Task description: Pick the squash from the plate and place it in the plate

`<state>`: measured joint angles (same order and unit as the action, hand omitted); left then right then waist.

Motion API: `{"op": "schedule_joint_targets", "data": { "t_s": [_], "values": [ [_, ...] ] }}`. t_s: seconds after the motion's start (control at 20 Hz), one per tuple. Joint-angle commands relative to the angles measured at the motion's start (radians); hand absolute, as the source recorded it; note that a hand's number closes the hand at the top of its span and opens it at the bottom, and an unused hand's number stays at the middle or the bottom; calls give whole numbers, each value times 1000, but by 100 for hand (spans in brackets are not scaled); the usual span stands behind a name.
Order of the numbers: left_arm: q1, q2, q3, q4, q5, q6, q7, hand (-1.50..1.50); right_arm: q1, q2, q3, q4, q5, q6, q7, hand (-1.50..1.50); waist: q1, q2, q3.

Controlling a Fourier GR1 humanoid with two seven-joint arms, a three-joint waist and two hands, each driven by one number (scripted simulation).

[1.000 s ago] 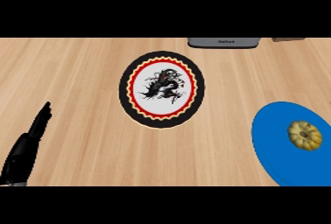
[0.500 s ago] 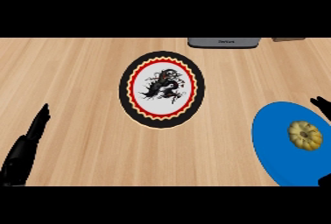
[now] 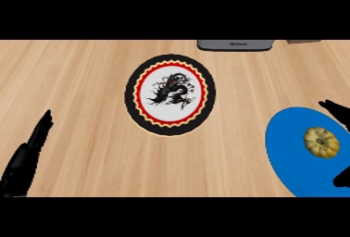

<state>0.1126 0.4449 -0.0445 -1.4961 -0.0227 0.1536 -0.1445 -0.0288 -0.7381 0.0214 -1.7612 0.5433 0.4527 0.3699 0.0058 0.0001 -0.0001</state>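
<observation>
Squash [image 3: 321,142] sits untouched on your blue plate [image 3: 290,152], right hand [image 3: 335,109] spread open around it, left hand [image 3: 27,155] resting open, patterned plate [image 3: 170,95] waiting.

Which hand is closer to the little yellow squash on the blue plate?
The right hand. Its black fingers show just above and below the small round yellow squash at the round blue plate's right side. The left hand rests far across the counter, at the left edge.
</observation>
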Motion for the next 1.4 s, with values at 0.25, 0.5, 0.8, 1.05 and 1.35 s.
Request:
{"op": "schedule_joint_targets", "data": {
  "t_s": [0.25,0.5,0.8,1.05,1.35],
  "values": [
    [6,-32,32,-68,-46,-26,77,0,-58,43,-8,203,112,33,-137,-150,0,0,1],
    [-88,-103,42,121,-92,-31,-7,0,-39,111,3,184,186,16,-127,-150,-8,0,0],
    [-84,-80,102,89,-104,-93,-8,0,-30,98,-66,224,212,50,-225,-150,-8,0,0],
    [11,-91,128,1,-96,-119,-20,0,-90,143,-71,365,243,-27,-356,150,-3,0,0],
    [-5,-102,162,-15,-104,-147,29,0,-4,158,-98,259,286,-48,-369,150,-7,-2,0]
  ]
}}
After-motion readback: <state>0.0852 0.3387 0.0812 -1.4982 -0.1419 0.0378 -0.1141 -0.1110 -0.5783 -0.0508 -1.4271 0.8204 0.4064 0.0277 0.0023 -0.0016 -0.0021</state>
